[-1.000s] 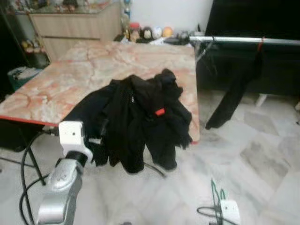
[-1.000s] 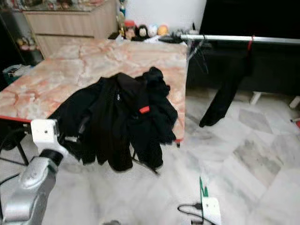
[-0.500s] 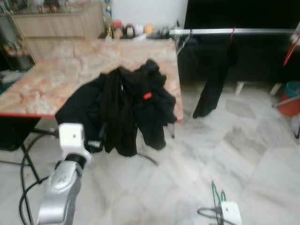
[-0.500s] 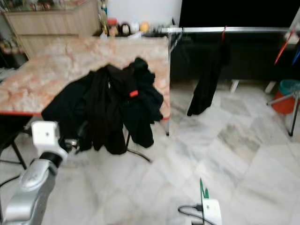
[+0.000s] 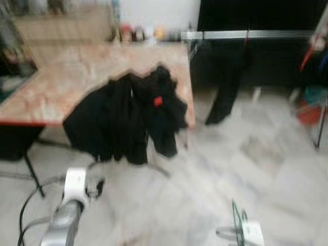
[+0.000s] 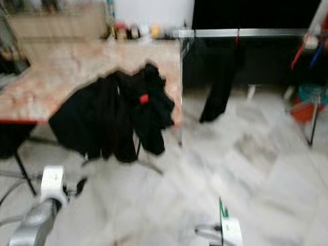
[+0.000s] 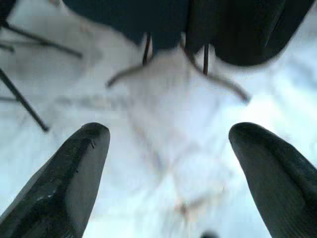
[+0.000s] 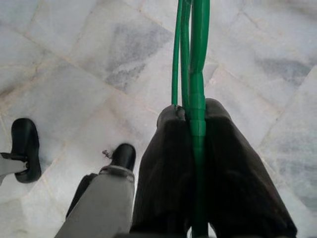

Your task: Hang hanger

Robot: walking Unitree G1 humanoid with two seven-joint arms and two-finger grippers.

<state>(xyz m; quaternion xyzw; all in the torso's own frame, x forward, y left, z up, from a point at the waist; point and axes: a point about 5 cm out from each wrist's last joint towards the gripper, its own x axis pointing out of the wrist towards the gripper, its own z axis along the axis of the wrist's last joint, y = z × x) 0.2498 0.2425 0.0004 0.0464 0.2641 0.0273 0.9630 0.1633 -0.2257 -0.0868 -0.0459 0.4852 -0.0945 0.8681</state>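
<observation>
My right gripper [image 8: 192, 116] is shut on a green wire hanger [image 8: 191, 59], held low above the marble floor; the hanger [image 5: 237, 215] also pokes up at the lower right of the head view. A silver rail [image 5: 251, 35] runs across the back right with a dark garment [image 5: 225, 84] hanging from it. Black clothes [image 5: 130, 120] lie heaped over the near edge of the marble table [image 5: 61, 82]. My left gripper [image 7: 168, 148] is open over the floor near the table legs, nothing between its fingers. The left arm [image 5: 69, 205] shows at lower left.
The table's thin metal legs [image 7: 29, 106] stand close to the left arm. A cabinet [image 5: 61, 28] and small items [image 5: 138, 33] sit behind the table. An orange bucket [image 5: 310, 110] and a pole [image 5: 322, 123] stand at far right. Marble floor [image 5: 241, 164] lies between me and the rail.
The whole view has shifted and blurred, so the camera has moved. My left arm has dropped lower in the frame. The green hanger stays in the right gripper.
</observation>
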